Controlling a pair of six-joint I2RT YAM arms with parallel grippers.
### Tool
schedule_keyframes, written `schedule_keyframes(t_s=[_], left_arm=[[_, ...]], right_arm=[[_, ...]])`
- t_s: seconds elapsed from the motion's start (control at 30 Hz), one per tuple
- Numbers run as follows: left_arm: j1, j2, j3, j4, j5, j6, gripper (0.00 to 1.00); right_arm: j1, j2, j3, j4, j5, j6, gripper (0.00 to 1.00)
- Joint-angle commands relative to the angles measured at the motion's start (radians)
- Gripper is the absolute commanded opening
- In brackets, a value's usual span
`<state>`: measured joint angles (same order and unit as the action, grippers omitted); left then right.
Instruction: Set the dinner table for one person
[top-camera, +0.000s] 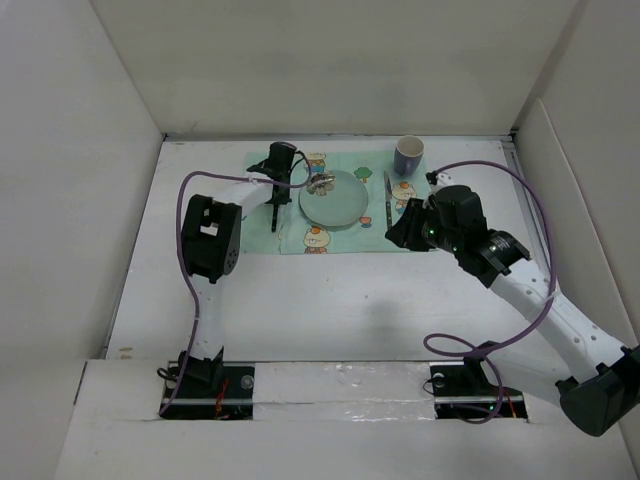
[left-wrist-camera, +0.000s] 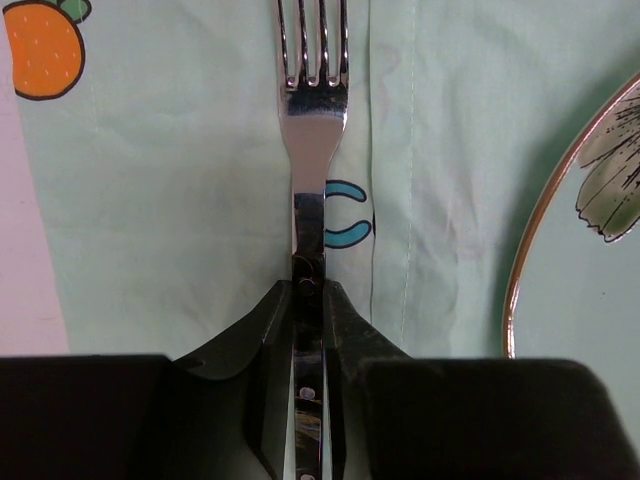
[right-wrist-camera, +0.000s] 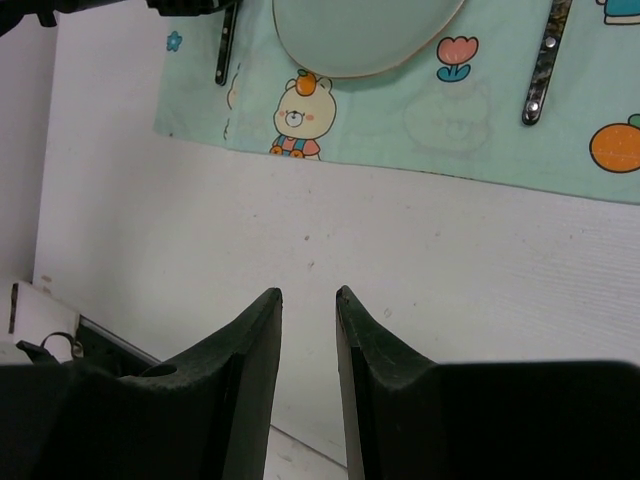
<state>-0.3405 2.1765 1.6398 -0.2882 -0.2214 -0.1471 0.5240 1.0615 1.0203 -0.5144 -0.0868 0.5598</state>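
Left gripper (left-wrist-camera: 308, 300) clamped on fork (left-wrist-camera: 313, 120) handle; fork's long axis runs straight out along the fingers, tines away, over placemat (left-wrist-camera: 170, 200) just left of plate (left-wrist-camera: 590, 300); right gripper (right-wrist-camera: 308, 295) slightly parted, empty, above bare dinner table (right-wrist-camera: 420, 260); left arm nearer.

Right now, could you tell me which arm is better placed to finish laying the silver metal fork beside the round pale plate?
Left, probably: the left gripper is shut on the silver metal fork over the mint-green placemat, beside the round pale plate. The right gripper is empty, above the white table.
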Motion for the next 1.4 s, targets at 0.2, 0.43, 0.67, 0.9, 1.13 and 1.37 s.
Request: schedule_keyframes(t_s=[0.2,0.43,0.67,0.9,1.13,1.37], left_arm=[[0.001,-0.109,-0.023,-0.04,0.005,-0.054,0.0],[0.001,-0.103,-0.066,-0.016,0.008,-0.049,0.0],[0.001,-0.104,-0.069,-0.016,-0.001,-0.054,0.12],[0.001,-0.196,-0.034,-0.04,-0.039,-0.092,0.51],[0.001,-0.435,-0.002,-0.065,-0.069,-0.155,0.57],[0.001,-0.73,-0.02,-0.091,0.054,-0.285,0.57]], right_arm=[[-0.007,0.008,0.015,0.027,-0.044,-0.024,0.34],[-0.007,0.014,0.02,0.022,-0.039,-0.028,0.34],[-0.016,0.023,0.032,0.016,-0.034,-0.029,0.35],[-0.025,0.037,0.095,-0.001,-0.036,-0.032,0.48],[-0.045,0.063,0.245,-0.038,-0.044,-0.041,0.43],[-0.1,-0.024,0.513,-0.09,0.114,-0.032,0.01]])
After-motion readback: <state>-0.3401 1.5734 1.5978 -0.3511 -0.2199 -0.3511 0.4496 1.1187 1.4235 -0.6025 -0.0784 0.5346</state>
